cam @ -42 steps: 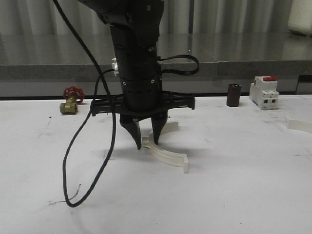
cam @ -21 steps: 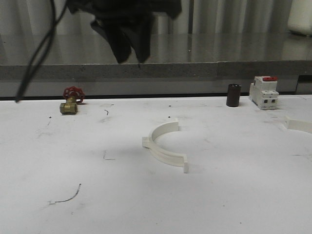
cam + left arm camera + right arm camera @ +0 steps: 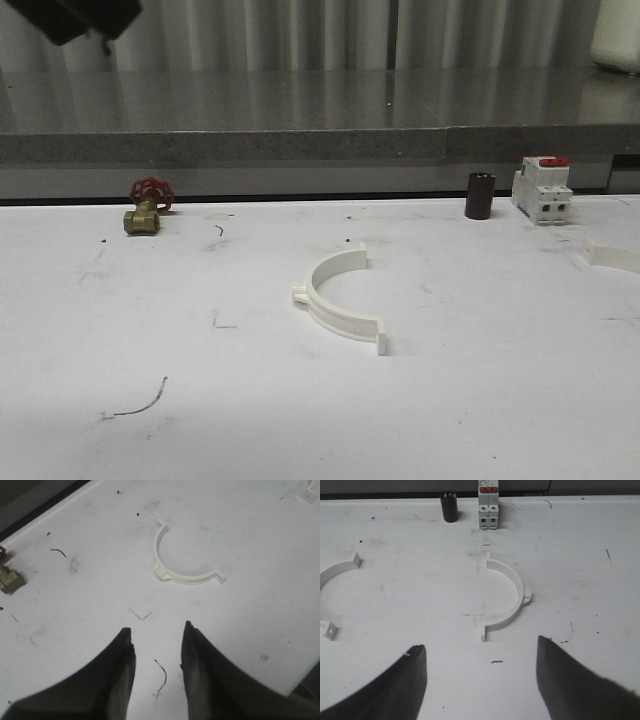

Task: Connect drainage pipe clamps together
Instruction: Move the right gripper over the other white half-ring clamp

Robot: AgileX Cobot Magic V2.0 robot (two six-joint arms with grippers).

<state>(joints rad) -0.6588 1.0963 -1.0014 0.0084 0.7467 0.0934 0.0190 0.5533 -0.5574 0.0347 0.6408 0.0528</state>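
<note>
One white half-ring drainage pipe clamp [image 3: 335, 300] lies flat in the middle of the table, nothing touching it. In the left wrist view this clamp [image 3: 182, 560] sits well beyond my left gripper [image 3: 157, 628], which is open and empty, high over bare table. A second clamp half [image 3: 612, 255] lies at the right edge. The right wrist view has this half [image 3: 507, 595] just ahead of my right gripper [image 3: 480, 643], open wide and empty, with the middle clamp [image 3: 340, 568] off to one side. A dark part of my left arm [image 3: 70, 20] is at the upper left.
A brass valve with a red handwheel [image 3: 147, 205] stands at the back left. At the back right are a dark cylinder [image 3: 480, 195] and a white breaker with a red top [image 3: 541, 190]. A grey ledge [image 3: 320, 145] runs behind the white table.
My left arm has lifted from the middle clamp and swung up and to the left. The clamp stays on the table where it was.
</note>
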